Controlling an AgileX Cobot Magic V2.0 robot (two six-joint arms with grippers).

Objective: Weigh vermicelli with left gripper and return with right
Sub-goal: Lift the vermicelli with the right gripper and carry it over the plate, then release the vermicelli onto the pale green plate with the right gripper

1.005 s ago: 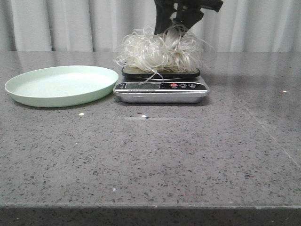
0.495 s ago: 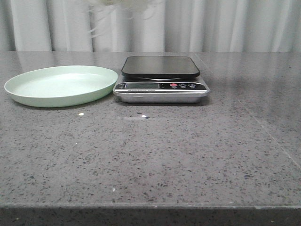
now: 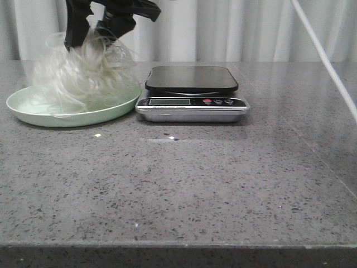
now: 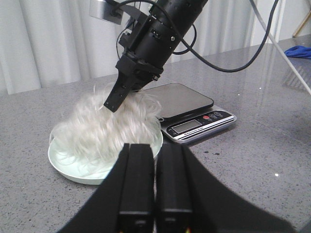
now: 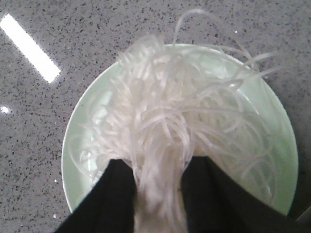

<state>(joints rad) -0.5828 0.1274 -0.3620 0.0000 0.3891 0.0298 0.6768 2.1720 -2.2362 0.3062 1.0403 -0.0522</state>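
Note:
The vermicelli (image 3: 83,75), a fluffy white nest of strands, hangs from my right gripper (image 3: 95,33) and its lower part lies in the pale green plate (image 3: 33,117) at the far left. The right gripper is shut on the top of the nest; in the right wrist view the strands (image 5: 170,121) run between its fingers (image 5: 158,170) over the plate (image 5: 82,141). The scale (image 3: 191,78) stands just right of the plate with its black platform bare. My left gripper (image 4: 155,148) is shut and empty, held back from the plate (image 4: 82,174), the vermicelli (image 4: 107,128) and the right gripper (image 4: 126,97).
A white cable (image 3: 323,61) slants down across the right side of the table. White curtains hang behind the table's far edge. A blue object (image 4: 299,51) lies far off beyond the scale (image 4: 180,99).
The right gripper lifted the vermicelli off the scale, carried it up and left, and has lowered it onto the green plate. The scale platform is now bare.

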